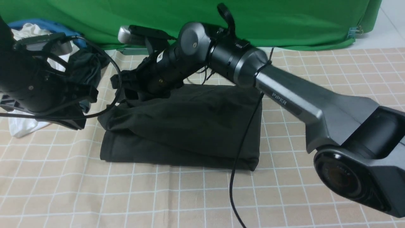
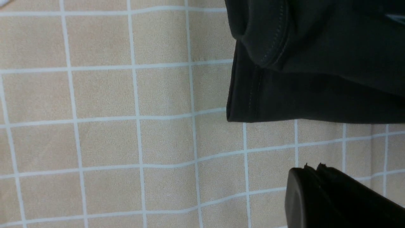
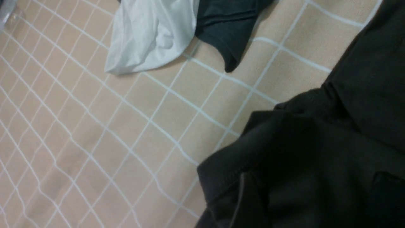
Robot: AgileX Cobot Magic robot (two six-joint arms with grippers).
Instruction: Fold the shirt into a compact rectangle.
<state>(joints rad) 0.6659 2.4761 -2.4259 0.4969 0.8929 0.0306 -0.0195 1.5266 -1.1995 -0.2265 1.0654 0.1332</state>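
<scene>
front view: black shirt (image 1: pixel 190 126) folded on checked cloth (image 1: pixel 190 196); right gripper (image 1: pixel 121 85) at far-left corner, open; left gripper (image 2: pixel 313 172) closed, empty.

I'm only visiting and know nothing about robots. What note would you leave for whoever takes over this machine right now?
Done: the shirt lies on the checked cloth, folded into a rough rectangle.
The left gripper is shut, empty, beside the shirt's edge, not touching.
The right gripper is at the shirt's far left corner; it is open.
Left to do, probably: flatten the top layer, which bulges on the left, and square the edges.
The white garment and dark grey garment lie apart from it.
</scene>
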